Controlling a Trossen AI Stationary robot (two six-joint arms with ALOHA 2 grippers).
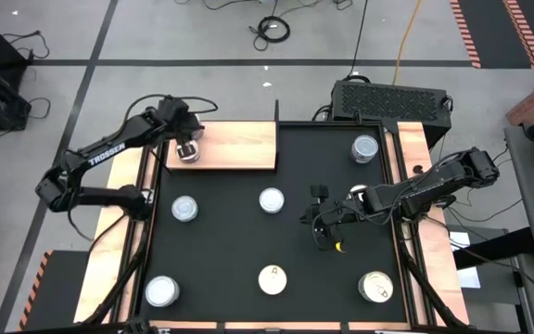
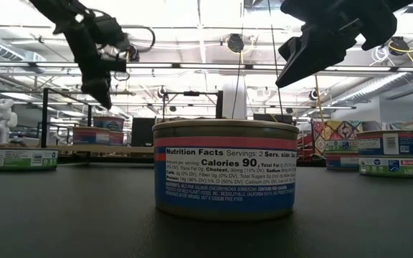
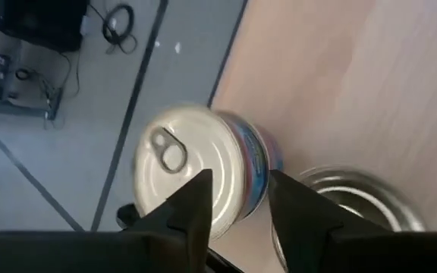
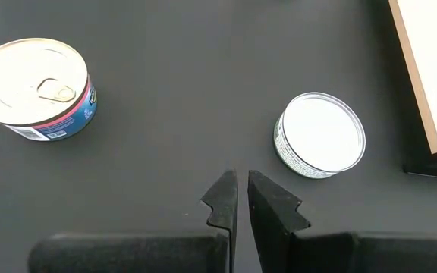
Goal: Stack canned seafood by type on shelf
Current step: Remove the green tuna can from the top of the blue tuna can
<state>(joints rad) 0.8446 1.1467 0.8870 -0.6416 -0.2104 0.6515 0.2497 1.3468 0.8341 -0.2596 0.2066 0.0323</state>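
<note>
The pale wooden shelf [image 1: 239, 147] lies at the far left of the black mat [image 1: 230, 241]. My left gripper [image 1: 188, 141] hovers open over the shelf's left end. In the left wrist view its fingers [image 3: 196, 205] stand just above a pull-tab tin with a pink-and-blue label [image 3: 192, 171], and a silver-lidded tin [image 3: 363, 197] sits right beside it. Seen from the low view, one tin [image 2: 108, 123] there sits higher than its neighbours. My right gripper [image 4: 241, 182] hangs shut over the mat's middle right [image 1: 323, 225], near a white-lidded tin [image 4: 321, 135] and a pull-tab tin [image 4: 33, 87].
Loose tins stand upright on the mat: [image 1: 364, 148], [image 1: 184, 209], [image 1: 271, 199], [image 1: 162, 290], [image 1: 273, 278], [image 1: 375, 286]. One more [image 1: 360, 193] shows partly under my right arm. The nearest tin [image 2: 224, 168] fills the low view. Narrow wooden strips [image 1: 415, 167] border the mat.
</note>
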